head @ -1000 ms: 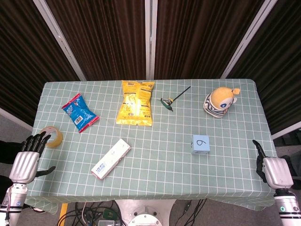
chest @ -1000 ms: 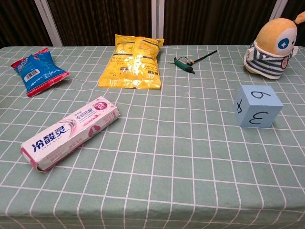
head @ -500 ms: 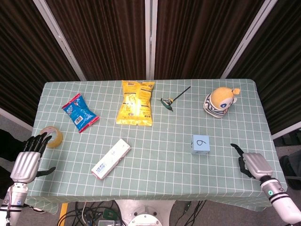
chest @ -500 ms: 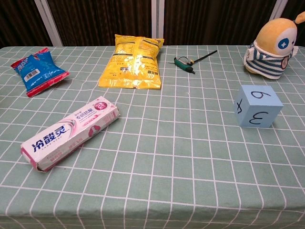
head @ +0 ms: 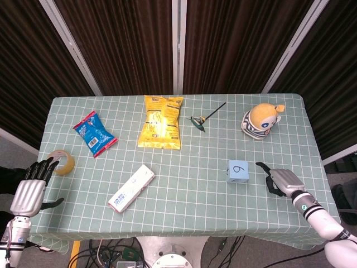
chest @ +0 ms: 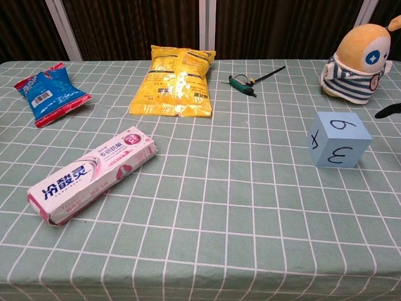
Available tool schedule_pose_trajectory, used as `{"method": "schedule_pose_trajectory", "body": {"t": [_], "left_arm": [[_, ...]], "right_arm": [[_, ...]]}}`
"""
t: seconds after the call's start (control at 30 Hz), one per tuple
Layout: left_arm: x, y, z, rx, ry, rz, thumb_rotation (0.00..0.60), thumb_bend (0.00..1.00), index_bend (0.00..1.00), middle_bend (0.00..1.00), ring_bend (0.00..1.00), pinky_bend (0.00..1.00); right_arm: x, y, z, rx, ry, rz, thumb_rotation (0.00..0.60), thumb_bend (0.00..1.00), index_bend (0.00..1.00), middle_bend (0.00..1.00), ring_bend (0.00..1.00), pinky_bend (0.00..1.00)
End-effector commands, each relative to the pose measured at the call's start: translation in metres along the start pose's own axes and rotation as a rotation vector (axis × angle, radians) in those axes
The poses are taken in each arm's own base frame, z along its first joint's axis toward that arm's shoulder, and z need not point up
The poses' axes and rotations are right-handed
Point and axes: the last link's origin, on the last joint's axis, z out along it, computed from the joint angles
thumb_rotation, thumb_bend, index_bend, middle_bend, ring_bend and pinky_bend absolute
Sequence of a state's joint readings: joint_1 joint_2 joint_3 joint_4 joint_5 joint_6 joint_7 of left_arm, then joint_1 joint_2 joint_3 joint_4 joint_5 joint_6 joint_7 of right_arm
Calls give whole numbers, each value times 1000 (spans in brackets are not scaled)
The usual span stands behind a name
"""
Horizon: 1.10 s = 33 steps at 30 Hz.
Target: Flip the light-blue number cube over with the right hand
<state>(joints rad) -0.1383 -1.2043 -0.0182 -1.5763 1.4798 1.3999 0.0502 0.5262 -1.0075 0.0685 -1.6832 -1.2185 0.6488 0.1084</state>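
Observation:
The light-blue number cube [head: 237, 171] sits on the green checked tablecloth right of centre, a 6 on its top face; in the chest view the cube [chest: 338, 139] shows a 3 on its front. My right hand [head: 280, 180] hovers over the table just right of the cube, index finger extended and the others curled, holding nothing and a short gap away from it. Only a dark fingertip [chest: 387, 112] of it enters the chest view at the right edge. My left hand [head: 30, 188] hangs open over the table's left edge.
A striped plush toy [head: 260, 120] stands behind the cube. A yellow snack bag [head: 161, 121], a blue snack packet [head: 94, 133], a pink toothpaste box [head: 131, 187], a small green tool [head: 201, 120] and a tape roll [head: 61, 162] lie further left.
My right hand has moved left from the table's right edge, over the cloth toward the cube. A fingertip now shows in the chest view. The cube and left hand have not moved.

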Motion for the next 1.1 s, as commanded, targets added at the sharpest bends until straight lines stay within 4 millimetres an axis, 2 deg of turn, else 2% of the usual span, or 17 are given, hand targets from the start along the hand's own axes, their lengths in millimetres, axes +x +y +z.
{"method": "schedule_pose_trajectory", "body": {"t": [0.03,0.47,1.1], "left_arm": [[0,0,0,-1,-1,1,600,0,69,0,0,42],[2,3,2,-9,1,7,600,0,69,0,0,42],[9,-5,2,20,14,8,600,0,69,0,0,42]], "right_arm": [[1,-2,2,0,-11,9,600,1000,0,985,880,799],[4,-15,23,28,-57,54,600,1000,0,985,880,798],[19,-45,39,78,-119,32,600,1000,0,987,880,799]]}}
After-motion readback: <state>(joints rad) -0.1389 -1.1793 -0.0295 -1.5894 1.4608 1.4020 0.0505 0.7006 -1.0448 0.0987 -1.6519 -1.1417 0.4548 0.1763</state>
